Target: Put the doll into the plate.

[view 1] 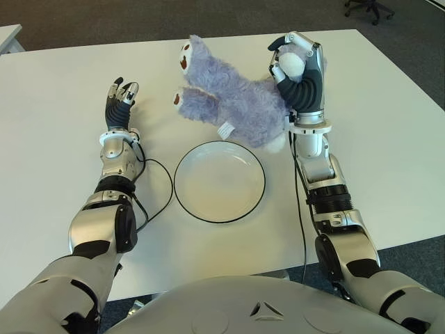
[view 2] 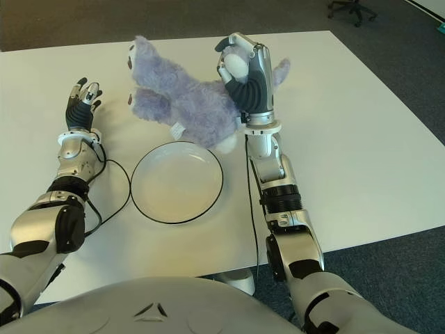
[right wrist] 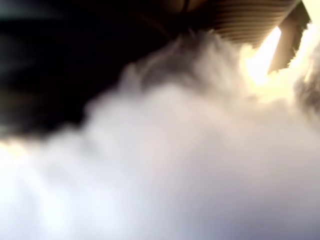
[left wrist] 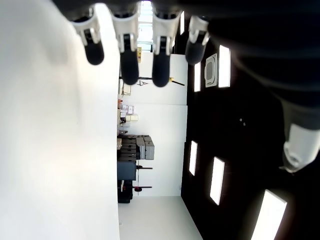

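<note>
Dangling by its head end, the doll (view 1: 233,101) hung sideways in the right hand (view 1: 297,66), its purple body stretched out toward the robot's left with both feet pointing away and a small white tag drooping from its underside. The fingers (view 1: 286,50) were wrapped tight over the pale muzzle, clamped on the toy; the right wrist view was filled with nothing but fur pressed close, which agrees with a firm grasp. Holding it by one end probably explained the tilt: the soft body sagged under its own weight, and its lowest part came near the far right of the plate's rim. Whether it brushed the table there could not be told.

Just nearer the robot lay the plate (view 1: 208,211), white with a dark edge, holding nothing, so the doll was beside and beyond it rather than in it. Judging by this, the carry over the dish and the release were not yet done.

Off to the left of the plate, the left hand (view 1: 120,101) showed above the white table (view 1: 55,125), fingers extended and relaxed, grasping nothing. A thin black cable (view 1: 161,182) curled on the table between that forearm and the plate.
</note>
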Robot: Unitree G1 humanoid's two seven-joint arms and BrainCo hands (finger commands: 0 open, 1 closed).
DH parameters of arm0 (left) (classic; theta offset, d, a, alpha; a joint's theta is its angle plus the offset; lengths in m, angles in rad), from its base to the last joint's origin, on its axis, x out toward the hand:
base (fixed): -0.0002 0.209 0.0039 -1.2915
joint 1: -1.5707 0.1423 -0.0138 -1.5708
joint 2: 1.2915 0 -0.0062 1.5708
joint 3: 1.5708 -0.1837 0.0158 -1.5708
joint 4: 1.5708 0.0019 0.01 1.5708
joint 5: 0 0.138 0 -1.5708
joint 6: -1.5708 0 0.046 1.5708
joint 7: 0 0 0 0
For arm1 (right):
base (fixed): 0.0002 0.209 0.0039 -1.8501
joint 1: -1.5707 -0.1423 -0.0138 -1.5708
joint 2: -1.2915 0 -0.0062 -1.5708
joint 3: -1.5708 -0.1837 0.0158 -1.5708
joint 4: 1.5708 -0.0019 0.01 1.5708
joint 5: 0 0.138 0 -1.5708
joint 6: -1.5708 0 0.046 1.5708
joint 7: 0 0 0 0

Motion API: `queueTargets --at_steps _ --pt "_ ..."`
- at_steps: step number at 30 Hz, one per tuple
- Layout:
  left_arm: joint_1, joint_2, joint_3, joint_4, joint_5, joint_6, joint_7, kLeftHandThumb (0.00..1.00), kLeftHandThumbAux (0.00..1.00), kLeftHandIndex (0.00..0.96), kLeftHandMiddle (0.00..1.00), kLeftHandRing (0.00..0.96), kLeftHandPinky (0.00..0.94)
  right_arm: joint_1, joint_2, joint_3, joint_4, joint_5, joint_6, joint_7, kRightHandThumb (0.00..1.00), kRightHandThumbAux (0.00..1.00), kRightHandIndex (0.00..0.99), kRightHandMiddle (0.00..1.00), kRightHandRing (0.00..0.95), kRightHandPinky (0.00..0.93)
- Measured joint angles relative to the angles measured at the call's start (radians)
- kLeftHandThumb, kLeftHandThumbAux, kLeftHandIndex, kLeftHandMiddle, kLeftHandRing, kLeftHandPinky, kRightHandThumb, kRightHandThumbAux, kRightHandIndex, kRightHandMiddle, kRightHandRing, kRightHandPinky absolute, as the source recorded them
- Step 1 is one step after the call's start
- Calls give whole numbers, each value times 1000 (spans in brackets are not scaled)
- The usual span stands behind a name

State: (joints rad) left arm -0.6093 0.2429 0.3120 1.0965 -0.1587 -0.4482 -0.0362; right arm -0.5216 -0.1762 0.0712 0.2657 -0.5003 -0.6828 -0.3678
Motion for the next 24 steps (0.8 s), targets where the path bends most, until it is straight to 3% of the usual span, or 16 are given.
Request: queueTargets --at_steps 24 --pt "0 -16 -11 -17 -2 9 3 0 527 75 161 148 128 -10 26 35 43 108 -43 83 704 716 440 840 859 858"
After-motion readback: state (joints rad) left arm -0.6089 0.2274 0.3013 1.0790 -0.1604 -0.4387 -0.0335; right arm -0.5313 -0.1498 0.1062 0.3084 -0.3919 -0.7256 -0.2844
